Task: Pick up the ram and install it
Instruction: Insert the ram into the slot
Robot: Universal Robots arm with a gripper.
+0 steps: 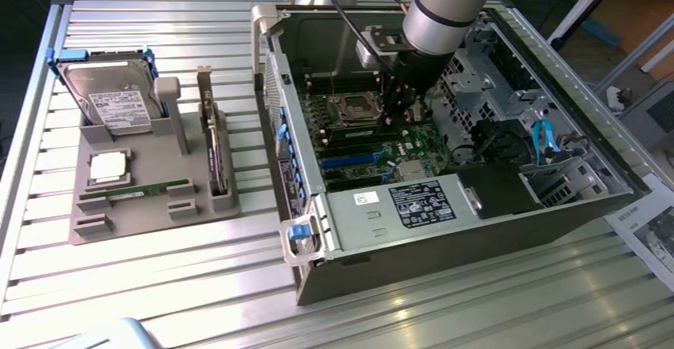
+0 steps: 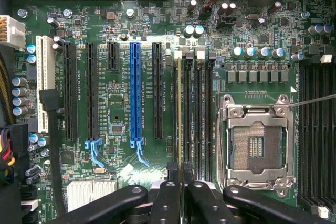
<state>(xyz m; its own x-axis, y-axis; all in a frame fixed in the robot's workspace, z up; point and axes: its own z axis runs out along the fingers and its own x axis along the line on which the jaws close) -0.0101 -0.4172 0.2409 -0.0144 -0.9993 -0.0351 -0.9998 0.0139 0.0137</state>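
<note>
- At the exterior view's left, a grey tray [image 1: 158,211] on the surface [image 1: 421,317] holds a hard drive [image 1: 110,100]
- Further right, inside the computer case [image 1: 443,230], the pincer [image 1: 405,118] pinches what looks like the ram [image 2: 180,108], edge-on at a memory slot [image 2: 200,114]
- Installing step, seemingly; seating calls for square alignment and straight pressure

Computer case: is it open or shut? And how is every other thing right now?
case, open, side off.
ram, on edge, lined up with a slot; seated or not, unclear.
gripper, shut on the ram.
socket, empty.
blue slot, empty.
hard drive, standing in the tray.
chip, lying flat in the tray.
</note>
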